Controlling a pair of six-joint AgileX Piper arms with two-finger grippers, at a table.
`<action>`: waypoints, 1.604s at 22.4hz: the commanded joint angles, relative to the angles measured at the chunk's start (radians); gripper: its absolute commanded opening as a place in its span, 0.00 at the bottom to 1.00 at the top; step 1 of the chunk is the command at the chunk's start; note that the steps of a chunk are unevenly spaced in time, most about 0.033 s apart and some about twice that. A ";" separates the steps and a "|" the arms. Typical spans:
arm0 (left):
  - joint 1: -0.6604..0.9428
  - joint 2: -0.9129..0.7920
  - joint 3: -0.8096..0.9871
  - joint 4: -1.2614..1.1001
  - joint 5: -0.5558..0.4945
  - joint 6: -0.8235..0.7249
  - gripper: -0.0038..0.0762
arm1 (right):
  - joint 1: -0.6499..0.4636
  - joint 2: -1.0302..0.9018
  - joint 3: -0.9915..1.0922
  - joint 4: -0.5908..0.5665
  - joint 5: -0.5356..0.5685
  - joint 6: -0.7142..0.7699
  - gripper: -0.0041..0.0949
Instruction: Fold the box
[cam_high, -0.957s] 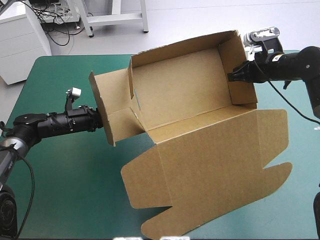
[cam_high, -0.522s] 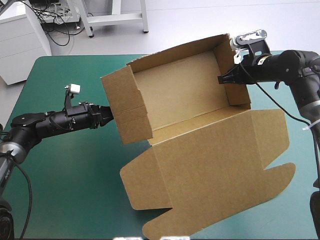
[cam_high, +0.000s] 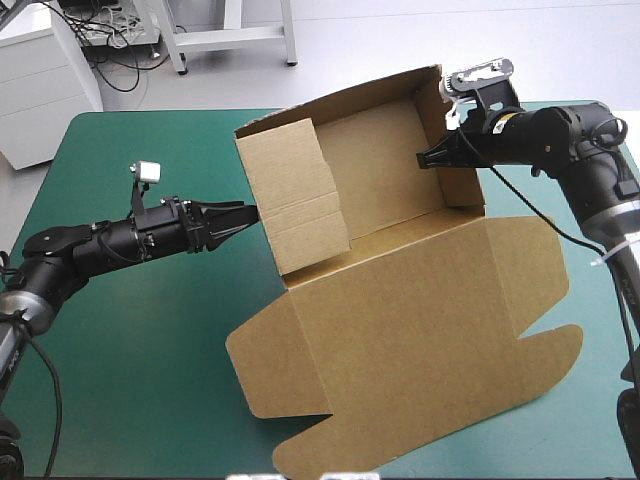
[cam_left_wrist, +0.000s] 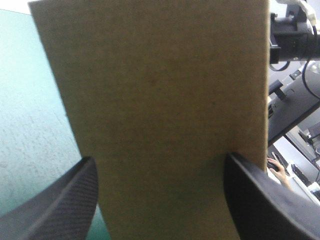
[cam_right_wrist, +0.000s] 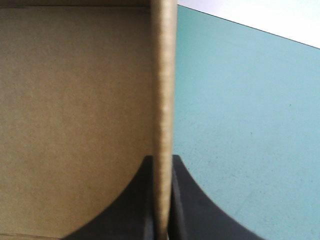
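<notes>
Brown box (cam_high: 400, 300) on the teal-green cover (cam_high: 130, 330), from mid-table towards the right side. Its walls stood raised as an open tray at the far side. The lid (cam_high: 420, 340) lay flat towards the near edge, its cut tabs close to that edge.

The left gripper (cam_high: 240, 215) came in level from the left. Its black fingers (cam_left_wrist: 60, 200) were spread wide, with their tips at the outer face of the left end wall (cam_high: 295, 195). In the left wrist view that face (cam_left_wrist: 160, 100) filled the space between and ahead of the fingers.

The right gripper (cam_high: 425, 160) pinched the right end wall (cam_high: 462, 185). In the right wrist view its fingers (cam_right_wrist: 135, 200) were all but closed on the wall's edge (cam_right_wrist: 162, 75), with the box interior (cam_right_wrist: 75, 115) on one side and the cover (cam_right_wrist: 240, 125) on the other.
</notes>
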 joint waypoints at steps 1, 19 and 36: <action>-0.038 -0.033 -0.029 -0.125 0.123 0.030 0.68 | 0.013 -0.040 -0.026 0.016 -0.078 0.022 0.02; -0.073 -0.033 -0.110 -0.144 0.069 0.008 0.68 | 0.024 -0.040 -0.026 -0.025 -0.108 0.074 0.02; -0.524 0.081 -0.709 1.325 -0.403 -1.200 0.64 | 0.027 -0.040 -0.026 -0.059 -0.157 0.214 0.02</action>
